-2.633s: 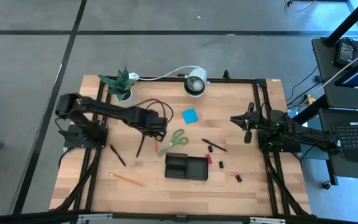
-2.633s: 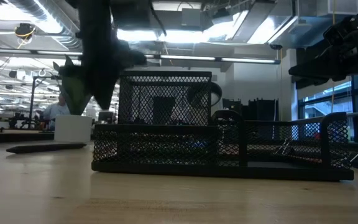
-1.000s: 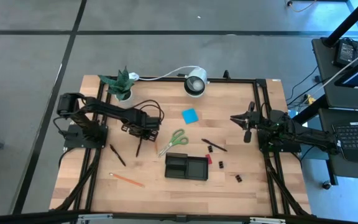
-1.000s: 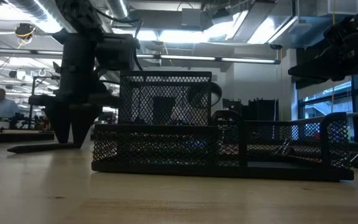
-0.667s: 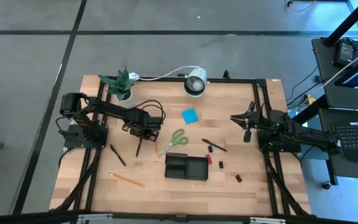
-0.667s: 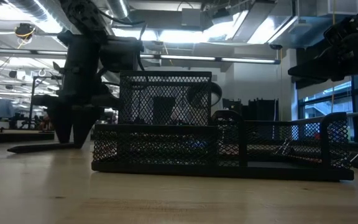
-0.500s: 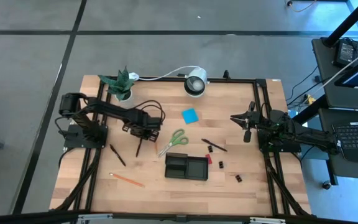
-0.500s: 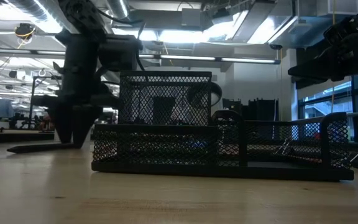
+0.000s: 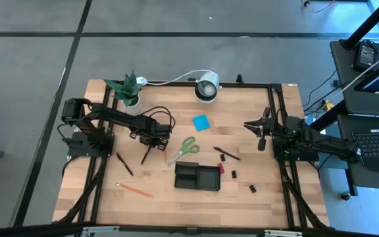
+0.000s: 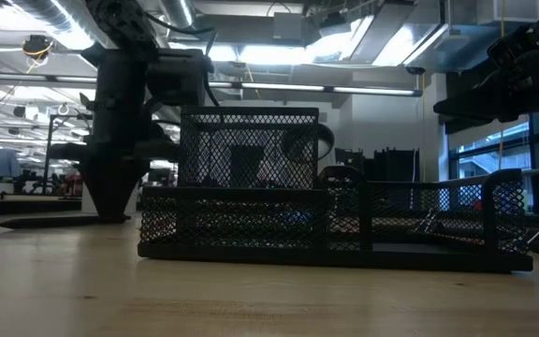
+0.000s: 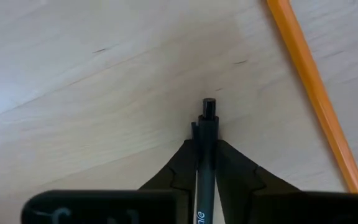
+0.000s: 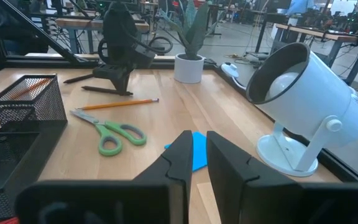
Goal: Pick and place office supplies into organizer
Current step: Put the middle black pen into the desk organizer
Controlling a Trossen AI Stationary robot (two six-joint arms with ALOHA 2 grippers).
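My left gripper [image 9: 151, 141] stands left of centre, fingers down on the table [image 10: 110, 213], shut on a black pen [image 9: 146, 155]. An orange pencil [image 11: 316, 87] lies just beside it, and the green-handled scissors [image 9: 184, 147] lie farther right. The black mesh organizer [image 9: 197, 176] sits near the table's near edge. The blue sticky-note pad [image 9: 201, 122] lies flat behind the scissors. My right gripper [image 9: 258, 128] hovers at the table's right side, empty, with a narrow gap between its fingers [image 12: 199, 149]. My left gripper pinches the black pen near its button end [image 11: 208, 109], which sticks out just past the fingertips [image 11: 185, 155]. The fingers come from above, pointing down, and lie across the pen. The pen lies flat on the table, its long part [image 10: 45, 222] reaching out beyond the gripper.
A second orange pencil [image 9: 135, 191] and another black pen [image 9: 124, 164] lie toward the near-left. A third pen [image 9: 226, 153], small black clips [image 9: 233, 174] [image 9: 251, 188] and a red piece [image 9: 221, 169] lie right of the organizer. Potted plant [image 9: 127, 89] and white lamp [image 9: 207, 87] stand at the far edge.
My left gripper has come down to the table and shut its fingers on the black pen; a second ago they stood apart on either side of it. The pen remains flat on the table.
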